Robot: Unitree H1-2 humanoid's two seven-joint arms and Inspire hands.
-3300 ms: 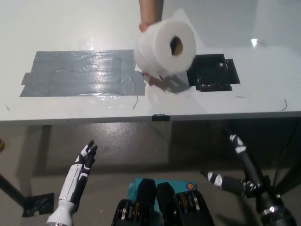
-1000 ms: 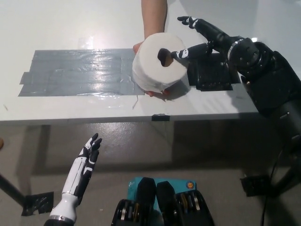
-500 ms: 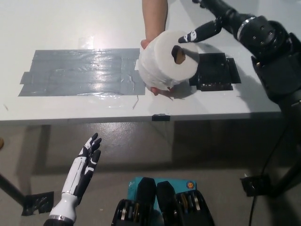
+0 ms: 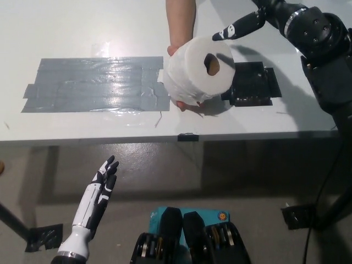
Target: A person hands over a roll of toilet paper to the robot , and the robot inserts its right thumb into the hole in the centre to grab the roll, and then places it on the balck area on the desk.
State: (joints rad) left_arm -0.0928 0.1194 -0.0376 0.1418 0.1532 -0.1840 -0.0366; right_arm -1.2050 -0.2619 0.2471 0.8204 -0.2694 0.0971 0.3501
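Thumb of the black right hand (image 4: pixel 247 23), open and empty, points at the white toilet paper roll (image 4: pixel 199 70), just clear of its core hole. The person's hand (image 4: pixel 181 55) holds that roll above the tabletop's near edge; the white left hand (image 4: pixel 102 190) rests open below.

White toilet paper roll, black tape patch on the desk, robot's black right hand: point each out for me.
White toilet paper roll (image 4: pixel 190 77): head view, on its wound side.
Black tape patch (image 4: pixel 252 83): head view, its middle.
Black right hand (image 4: pixel 242 25): head view, on an extended digit.

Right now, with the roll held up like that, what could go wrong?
The right hand sits above and beside the toilet paper roll, its thumb outside the centre hole, so a thrust might hit the paper face or the person's hand underneath. The roll also hangs left of the black area.
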